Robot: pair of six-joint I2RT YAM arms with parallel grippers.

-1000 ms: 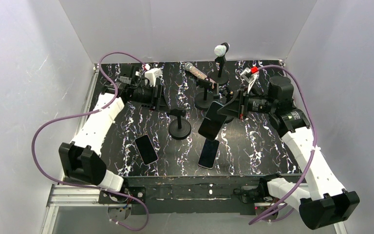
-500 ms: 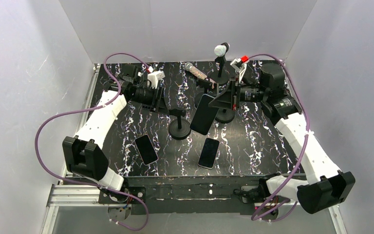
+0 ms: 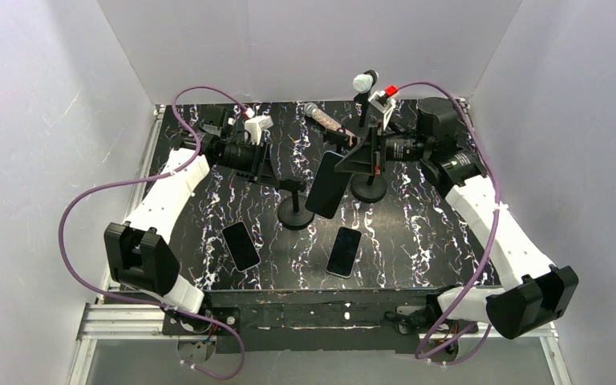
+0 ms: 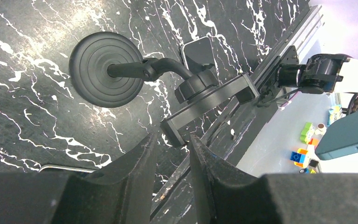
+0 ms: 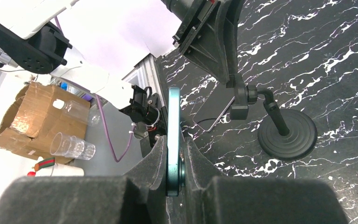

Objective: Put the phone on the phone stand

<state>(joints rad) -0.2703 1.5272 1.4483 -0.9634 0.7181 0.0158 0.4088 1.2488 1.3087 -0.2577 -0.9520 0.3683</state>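
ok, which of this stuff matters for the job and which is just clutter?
Job: teal phone, in the right gripper; stand; left gripper by its cradle.
Lying about: flat phone, second flat phone, grey mic, white mic.

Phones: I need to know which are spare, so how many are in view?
3. Held phone is clamped in the right gripper, raised beside the phone stand; left phone and right phone lie flat near the table's front edge. None seems hidden.

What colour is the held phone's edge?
Teal; the phone shows best in the right wrist view.
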